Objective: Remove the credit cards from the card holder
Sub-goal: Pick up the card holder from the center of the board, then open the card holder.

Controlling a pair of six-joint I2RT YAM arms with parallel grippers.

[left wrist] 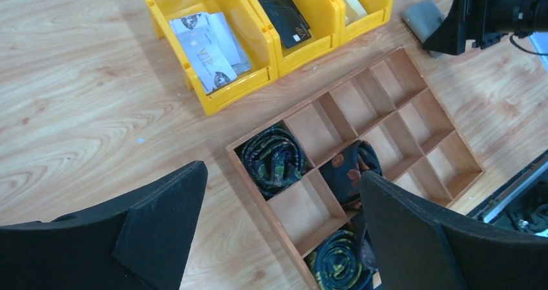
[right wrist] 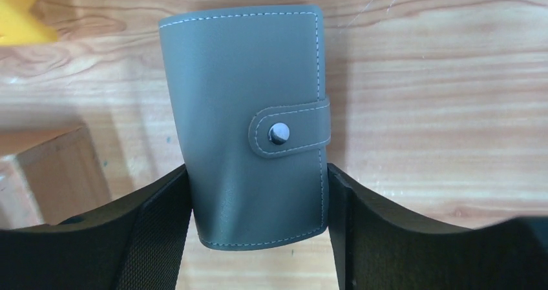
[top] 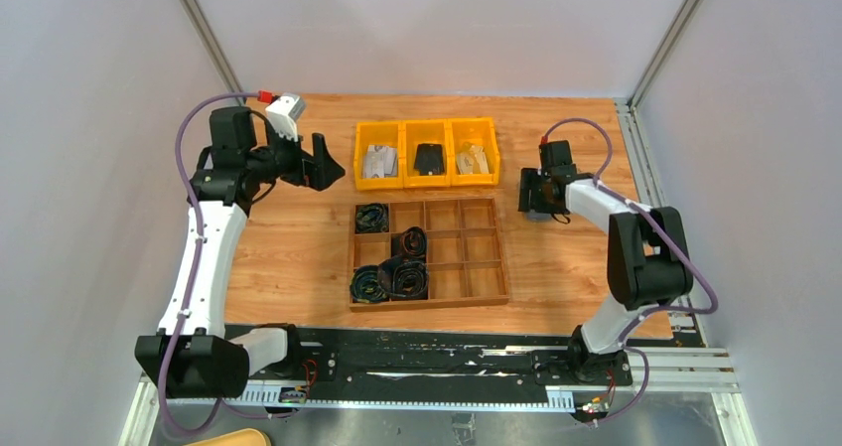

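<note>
Card holder point(right wrist: 249, 109) is shown in the right wrist view lying lengthwise, straight out from the right end effector point(right wrist: 258, 199). The two fingers are set against its long edges near the nearer end, and the grey leather is slightly dimpled beside one of them. Its snap tab point(right wrist: 287, 132) is fastened and no credit cards are exposed. Whether it rests on the worktop point(right wrist: 439, 109) or is just lifted cannot be told.

In the left wrist view the holder is seen far off, to the right of the yellow bins point(left wrist: 226, 90) and beyond the wooden tray point(left wrist: 323, 95), and is partly hidden by the right end effector. The left end effector point(left wrist: 282, 174) is spread wide and nothing is held in it.

In the top external view the right arm is placed over the holder, just right of the bins, while the left arm is well apart at the left rear. Opening at the tab is judged to come next, and for that the left end effector would have to be brought across.
</note>
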